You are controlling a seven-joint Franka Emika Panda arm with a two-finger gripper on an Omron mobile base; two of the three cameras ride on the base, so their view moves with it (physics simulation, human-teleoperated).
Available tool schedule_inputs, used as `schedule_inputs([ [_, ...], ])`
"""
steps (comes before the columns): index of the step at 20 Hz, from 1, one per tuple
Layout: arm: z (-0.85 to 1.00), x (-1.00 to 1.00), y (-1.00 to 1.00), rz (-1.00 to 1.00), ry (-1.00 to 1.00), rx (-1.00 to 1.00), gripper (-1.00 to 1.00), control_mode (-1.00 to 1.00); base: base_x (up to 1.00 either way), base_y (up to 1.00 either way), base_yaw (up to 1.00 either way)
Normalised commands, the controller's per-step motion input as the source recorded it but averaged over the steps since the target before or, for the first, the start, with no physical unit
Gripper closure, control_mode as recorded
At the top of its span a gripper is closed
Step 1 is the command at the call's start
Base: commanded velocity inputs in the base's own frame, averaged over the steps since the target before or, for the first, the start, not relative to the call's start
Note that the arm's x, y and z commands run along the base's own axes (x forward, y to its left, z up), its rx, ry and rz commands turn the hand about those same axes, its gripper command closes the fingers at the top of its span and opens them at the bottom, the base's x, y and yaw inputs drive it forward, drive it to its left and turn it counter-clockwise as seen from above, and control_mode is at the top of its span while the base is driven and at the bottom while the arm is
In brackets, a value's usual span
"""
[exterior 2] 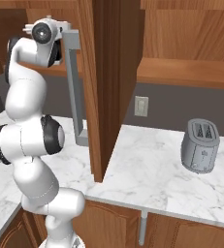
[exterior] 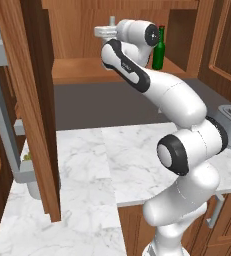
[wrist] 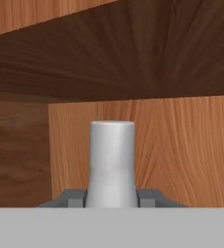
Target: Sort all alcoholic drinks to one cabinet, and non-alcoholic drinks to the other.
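Inside cabinet, hand view: gripper (wrist: 111, 198) clenched on white neck of squarish bottle (wrist: 111, 162).
Left base view: green bottle (exterior: 158, 49) upright on cabinet shelf (exterior: 77, 70), beside arm.
Right base view: toaster (exterior 2: 200, 146) on counter (exterior 2: 147, 174), well apart.

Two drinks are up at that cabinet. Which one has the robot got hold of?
The pale grey drink, pinched between the fingers of the gripper. The green bottle stands on its own on the cabinet shelf, with nothing gripping it.

Glossy white arm (exterior: 179, 100) w/ black joint rings (rounded segs).
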Motion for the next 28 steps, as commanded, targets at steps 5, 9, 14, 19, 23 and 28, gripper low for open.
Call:
schedule_inputs([
  [5,-0.24,0.14,0.0,0.0,0.01,0.0,1.0,-1.0,0.0,0.0,0.0],
  [9,-0.22,0.1,0.0,0.0,0.0,0.0,1.0,-1.0,0.0,0.0,0.0],
  [14,-0.12,0.13,0.0,0.0,0.0,0.0,1.0,-1.0,0.0,0.0,0.0],
  [19,-0.01,0.24,0.0,0.0,0.0,0.0,1.0,-1.0,0.0,0.0,0.0],
  [23,0.0,0.23,0.0,0.0,0.0,0.0,1.0,-1.0,0.0,0.0,0.0],
  [28,-0.21,0.05,0.0,0.0,0.0,0.0,1.0,-1.0,0.0,0.0,0.0],
])
